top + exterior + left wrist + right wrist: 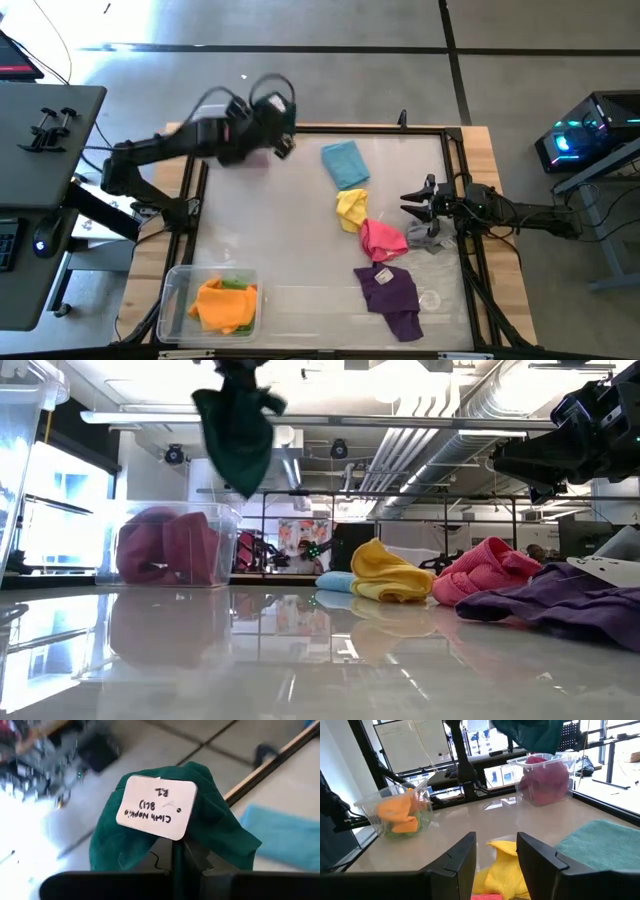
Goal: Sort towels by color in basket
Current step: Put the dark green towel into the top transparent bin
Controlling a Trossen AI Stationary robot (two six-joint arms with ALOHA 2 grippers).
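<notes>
1. At the near left of the table sits my clear bin [172, 290], holding an orange towel [222, 303] with a lime one [236, 283] showing under it.
2. My left gripper [172, 851] is clamped shut on the dark green towel [210, 820], which hangs lifted clear of the table at the far left corner; a white paper tag [156, 806] is fixed to it.
3. Just beside that hanging towel, the low view shows a second clear bin [178, 545] with a magenta towel [165, 547] inside.
4. So the step in hand, as I judge it, is carrying the green towel to a bin. The next move calls for choosing the right one by colour, bringing the towel over its open top and letting go only once it hangs inside the walls.
5. Right of the middle, the light blue towel [345, 163], yellow towel [351, 208], pink towel [383, 238] and purple towel [391, 296] lie in a loose line on the table [280, 230], not yet sorted.
6. My right gripper [495, 851] waits at the right edge, fingers apart and empty, with a grey towel [430, 241] just beneath it.
</notes>
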